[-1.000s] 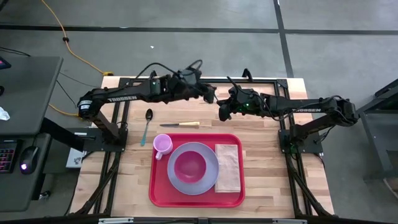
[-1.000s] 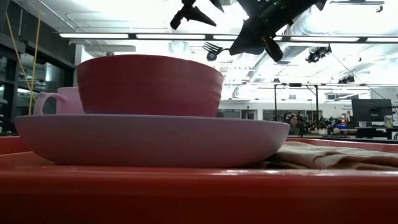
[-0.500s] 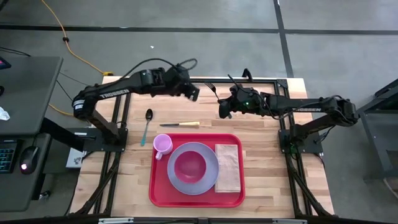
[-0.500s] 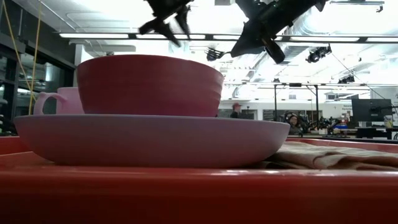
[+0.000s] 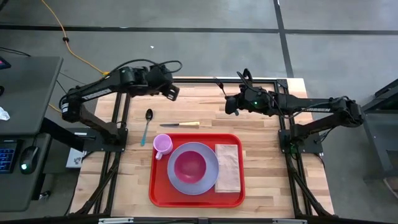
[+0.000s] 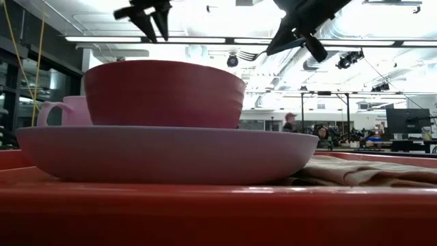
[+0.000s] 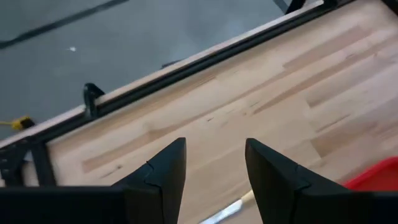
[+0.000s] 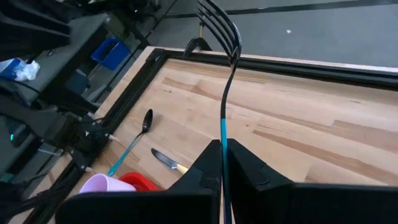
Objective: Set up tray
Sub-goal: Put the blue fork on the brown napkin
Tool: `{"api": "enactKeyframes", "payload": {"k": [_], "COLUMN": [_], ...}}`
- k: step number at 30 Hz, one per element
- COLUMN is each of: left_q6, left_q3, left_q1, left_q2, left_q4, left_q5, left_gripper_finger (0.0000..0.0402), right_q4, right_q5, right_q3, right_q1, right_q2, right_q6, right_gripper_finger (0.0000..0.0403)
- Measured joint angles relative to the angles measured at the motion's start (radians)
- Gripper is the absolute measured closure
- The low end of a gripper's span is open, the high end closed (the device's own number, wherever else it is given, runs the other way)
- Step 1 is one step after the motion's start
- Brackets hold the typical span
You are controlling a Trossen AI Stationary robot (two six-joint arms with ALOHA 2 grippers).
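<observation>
Tray laid on the tabletop, both arms raised at the far side.

High view: the red tray [image 5: 196, 197] lies at the near centre of the tabletop [image 5: 273, 180], carrying a cup [image 5: 162, 145], plate [image 5: 176, 178], bowl [image 5: 189, 165] and napkin [image 5: 227, 168]; a spoon [image 5: 147, 125] and knife [image 5: 180, 125] lie beyond it.
Low view: the tray's rim [image 6: 205, 212] fills the foreground.
Left wrist view: the left gripper [image 7: 213, 163] has its fingers parted, holding nothing.
Right wrist view: the right gripper [image 8: 223, 163] has its fingers closed on a fork [image 8: 224, 68], tines up.

Glossy red plastic tray [image 5: 163, 193], matt pale wood table [image 5: 267, 174], black fork [image 8: 224, 74] with a teal handle
</observation>
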Motion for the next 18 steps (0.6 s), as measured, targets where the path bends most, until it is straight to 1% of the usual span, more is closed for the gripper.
{"api": "enactKeyframes", "payload": {"k": [4,10,13,18], "left_q6": [-0.024,-0.108,-0.151,-0.221], "left_q3": [0.000,0.000,0.000,0.000], "left_q1": [-0.042,-0.128,-0.179,-0.273], "left_q2": [-0.060,-0.130,-0.152,-0.178], "left_q4": [-0.053,-0.156,-0.205,-0.279], "left_q5": [-0.055,-0.138,-0.176,-0.237], "left_gripper_finger": [0.0214,0.0215,0.0218,0.0218], "right_q4": [-0.028,-0.029,-0.040,-0.068], "right_q5": [0.035,0.078,0.094,0.162], "right_q3": [0.000,0.000,0.000,0.000], "right_q1": [0.026,0.070,0.098,0.161], "right_q2": [-0.006,-0.010,-0.010,-0.010], "right_q6": [0.046,0.113,0.159,0.241], "right_gripper_finger": [0.0403,0.0403,0.0403,0.0403]}}
